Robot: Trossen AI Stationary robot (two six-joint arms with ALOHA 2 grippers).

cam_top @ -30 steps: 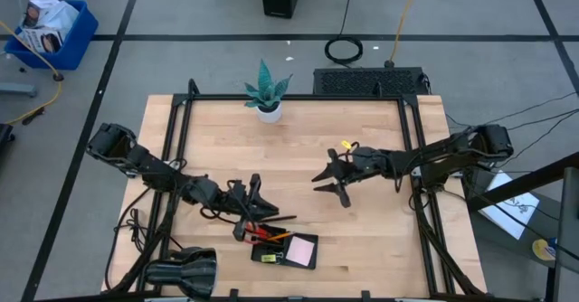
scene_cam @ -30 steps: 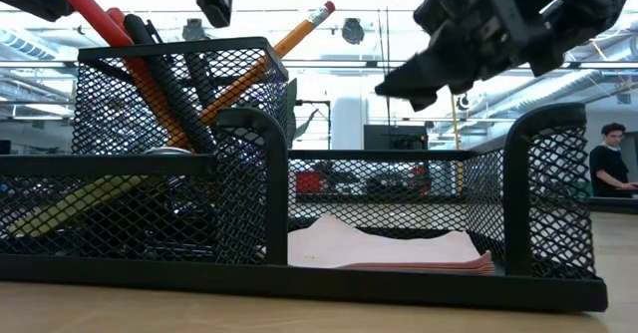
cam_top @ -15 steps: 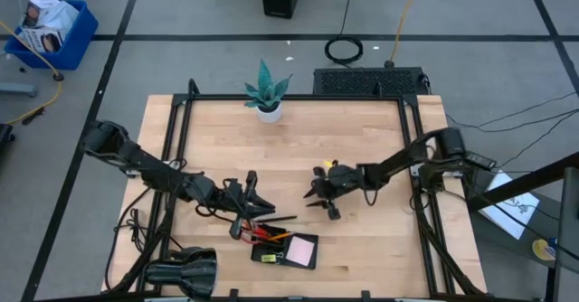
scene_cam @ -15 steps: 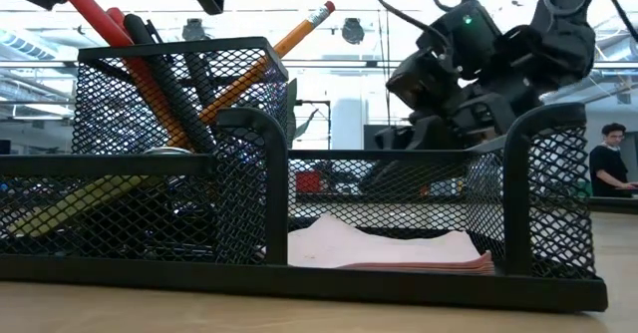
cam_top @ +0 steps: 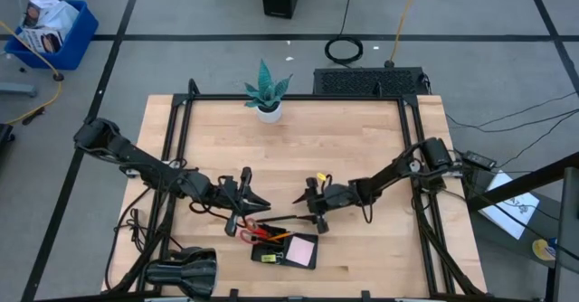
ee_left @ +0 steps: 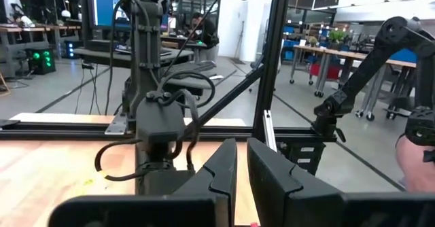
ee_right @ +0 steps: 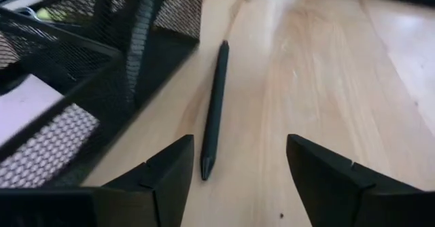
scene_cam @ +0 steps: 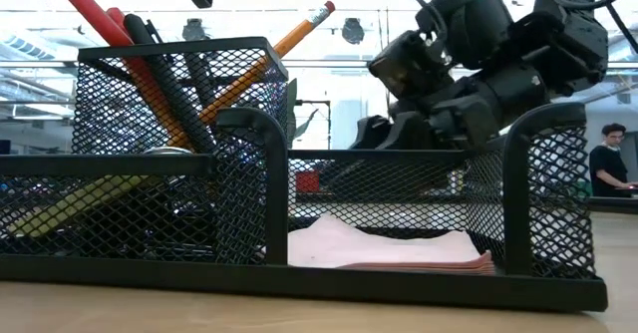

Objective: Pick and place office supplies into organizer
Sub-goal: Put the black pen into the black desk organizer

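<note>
1. As seen from the right wrist, the right pincer (ee_right: 238, 179) hangs low over the tabletop (ee_right: 326, 71) with its fingers (ee_right: 170, 172) spread wide apart; a thin black pen (ee_right: 215, 111) lies flat on the wood just ahead of the gap, nearer one finger, touching neither.
2. Pen orientation: its long axis runs away from the right pincer, roughly along the organizer (ee_right: 88, 64) wall beside it, with one tapered end nearest the fingers.
3. From above, the same pen (cam_top: 282, 219) lies between the right pincer (cam_top: 312, 213) and the organizer (cam_top: 284, 250), outside the tray.
4. Left pincer (cam_top: 246, 213): it is held above the organizer's pen-cup end, its fingers (ee_left: 219, 179) nearly together, with only a narrow slit between them, holding nothing.
5. Organizer contents, low view: the tall mesh cup (scene_cam: 184, 124) holds red-handled scissors (scene_cam: 105, 34), an orange pencil (scene_cam: 269, 49) leaning outward, and dark pens; the low compartment holds a pale pink note pad (scene_cam: 384, 245) lying flat.
</note>
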